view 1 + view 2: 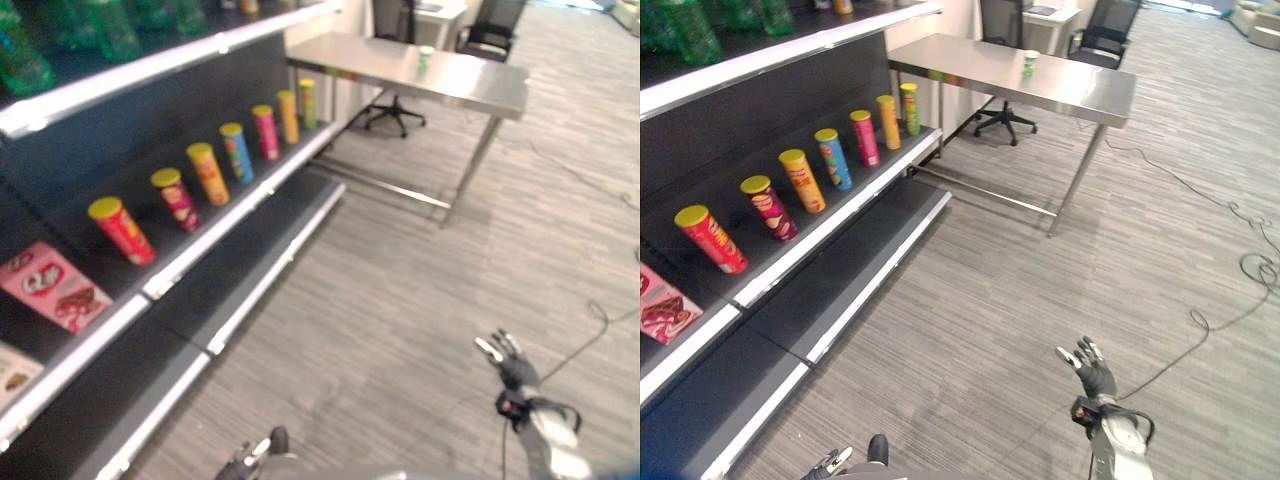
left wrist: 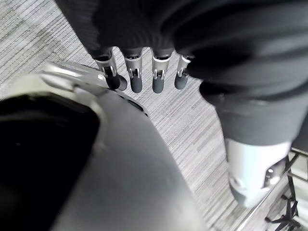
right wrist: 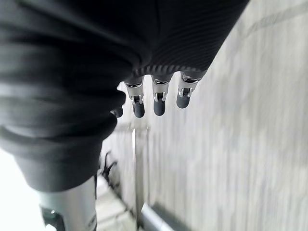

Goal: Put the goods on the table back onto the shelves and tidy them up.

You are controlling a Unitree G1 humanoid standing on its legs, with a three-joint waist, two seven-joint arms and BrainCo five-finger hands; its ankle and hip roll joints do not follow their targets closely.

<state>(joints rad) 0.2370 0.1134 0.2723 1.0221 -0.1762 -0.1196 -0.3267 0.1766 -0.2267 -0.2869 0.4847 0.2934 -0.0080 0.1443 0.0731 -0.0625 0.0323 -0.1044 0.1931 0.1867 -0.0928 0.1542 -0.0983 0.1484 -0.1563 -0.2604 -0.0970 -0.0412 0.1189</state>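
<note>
The small green and white cup is standing upright near the far edge of the shiny grey metal table, well apart from both hands. It is the lone thing on that table (and likely the goods to fetch). The right hand is hanging over the floor with fingers spread, holding nothing, and it is nearer the cup. The left hand is hanging low, fingers relaxed. The row of tall colourful round cans is standing on the dark shelf.
</note>
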